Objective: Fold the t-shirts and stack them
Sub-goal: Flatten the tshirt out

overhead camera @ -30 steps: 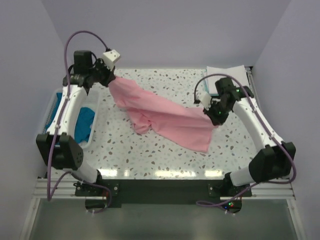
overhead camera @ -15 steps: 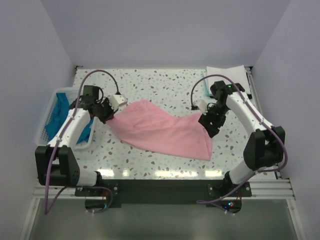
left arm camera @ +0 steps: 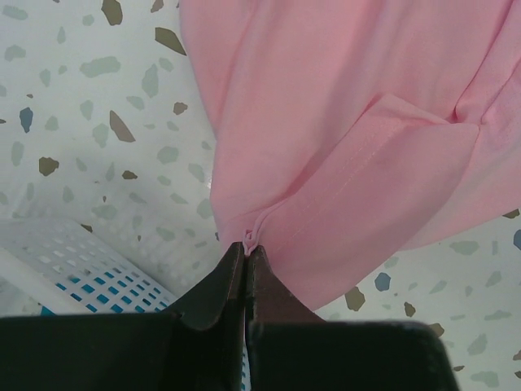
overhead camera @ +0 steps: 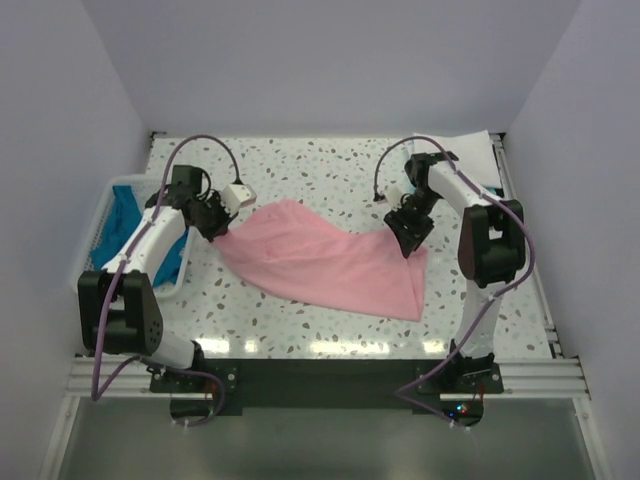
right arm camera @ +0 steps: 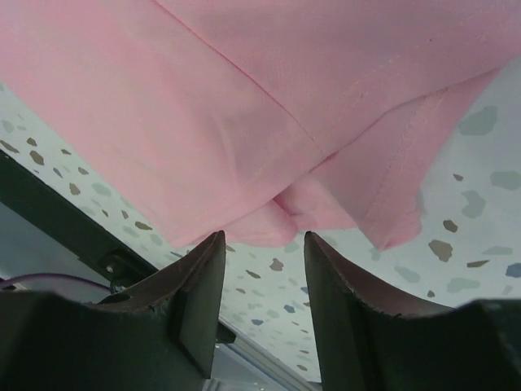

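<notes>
Two grippers meet one pink t-shirt (overhead camera: 320, 262), which lies partly folded across the middle of the white speckled table (overhead camera: 330, 160). Only the wrist views reveal the grips. The left gripper (left arm camera: 247, 248) is pinched tight on a hem fold at the shirt's left edge. The right gripper (right arm camera: 262, 244) has its fingers apart, with the bunched right edge just beyond their tips. One white lattice basket (left arm camera: 89, 265) at the left holds teal-blue cloth (overhead camera: 122, 205), piece count unclear. Lilac walls (overhead camera: 320, 70) enclose the far side.

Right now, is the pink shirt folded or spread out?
Partly folded: the pink shirt lies doubled over and wrinkled across the table, with the left gripper pinching one edge.
</notes>
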You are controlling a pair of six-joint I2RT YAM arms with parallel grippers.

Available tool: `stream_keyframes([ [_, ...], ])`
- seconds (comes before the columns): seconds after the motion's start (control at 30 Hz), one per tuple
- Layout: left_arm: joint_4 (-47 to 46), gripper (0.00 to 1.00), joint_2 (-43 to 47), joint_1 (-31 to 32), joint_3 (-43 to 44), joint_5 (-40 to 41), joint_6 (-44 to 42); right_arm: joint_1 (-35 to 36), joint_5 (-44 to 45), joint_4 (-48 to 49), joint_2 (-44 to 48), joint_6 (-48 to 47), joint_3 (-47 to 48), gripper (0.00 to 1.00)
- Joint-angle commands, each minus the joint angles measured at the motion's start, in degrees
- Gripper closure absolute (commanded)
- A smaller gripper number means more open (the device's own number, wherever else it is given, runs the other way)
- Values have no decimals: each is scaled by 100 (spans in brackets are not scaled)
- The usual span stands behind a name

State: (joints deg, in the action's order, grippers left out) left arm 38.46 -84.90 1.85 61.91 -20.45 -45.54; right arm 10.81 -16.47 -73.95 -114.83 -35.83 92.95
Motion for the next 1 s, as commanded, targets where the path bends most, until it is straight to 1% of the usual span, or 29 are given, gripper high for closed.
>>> stream_keyframes([
  [0.0,-198,100,-44,-35,260,-12,124,9,-252,223,-110,358,198,53],
  [0.2,-207,100,-132,-44,295,-3,177,62,-181,504,-488,481,329,55],
  [0.37,-190,100,-211,-35,418,14,230,79,29,803,-760,542,338,56],
  [0.53,-181,100,-290,-35,532,32,274,97,74,882,-963,569,408,56],
  [0.63,-172,100,-334,-35,585,32,317,97,-40,752,-980,560,479,64],
  [0.67,-172,100,-360,-35,603,32,318,97,-84,699,-954,543,514,69],
  [0.73,-172,100,-369,-35,647,41,370,106,-234,550,-771,464,496,73],
  [0.77,-172,100,-386,-35,656,32,379,97,-251,505,-691,446,470,79],
  [0.83,-189,100,-387,-44,673,23,423,97,-321,374,-420,393,470,84],
  [0.87,-198,100,-378,-35,682,15,432,97,-348,321,-331,376,479,90],
  [0.93,-224,100,-369,-44,682,-12,493,71,-418,172,-164,332,522,99],
  [0.97,-225,100,-369,-35,691,-21,502,62,-427,127,-128,314,549,100],
])
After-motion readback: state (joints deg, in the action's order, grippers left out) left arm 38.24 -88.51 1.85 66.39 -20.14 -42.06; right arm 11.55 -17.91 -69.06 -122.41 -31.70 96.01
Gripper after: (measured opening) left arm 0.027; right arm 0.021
